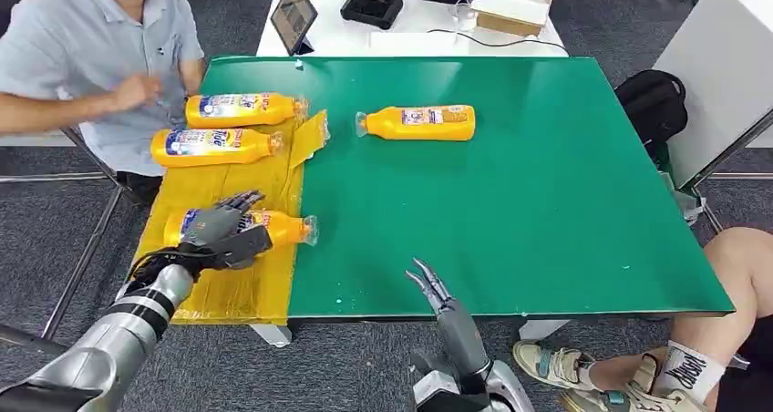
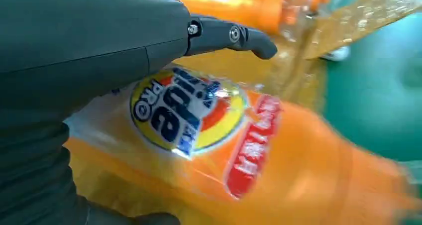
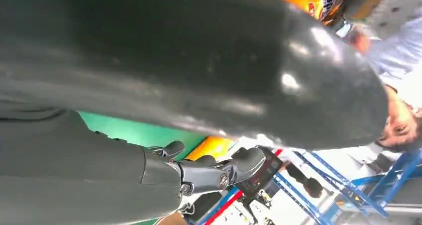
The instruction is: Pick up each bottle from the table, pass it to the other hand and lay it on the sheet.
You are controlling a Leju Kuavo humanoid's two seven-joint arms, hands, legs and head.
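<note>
**Third bottle down on the sheet, one left on the green**

My left hand [image 1: 223, 232] is over the near bottle [image 1: 283, 229] on the yellow sheet [image 1: 232, 289], fingers draped across its labelled body. The bottle lies on its side, cap pointing right toward the sheet's edge. From my left wrist I see the label right up close under my palm, thumb [image 2: 234, 36] reaching over the top; the hand is open, not gripping it.

Further back on the sheet, two more bottles lie on their sides: the middle bottle [image 1: 214, 146] and the far bottle [image 1: 242, 109], caps also pointing right, close together.

Out on the green table [image 1: 547, 202], the last bottle [image 1: 419, 122] lies on its side with its cap pointing left, well apart from the sheet.

My right hand [image 1: 436, 293] hangs at the near table edge, fingers apart, holding nothing.

A person [image 1: 91, 56] sits at the far left corner, a hand raised beside the far bottle. A tablet [image 1: 293, 15] stands on the white table beyond.
</note>
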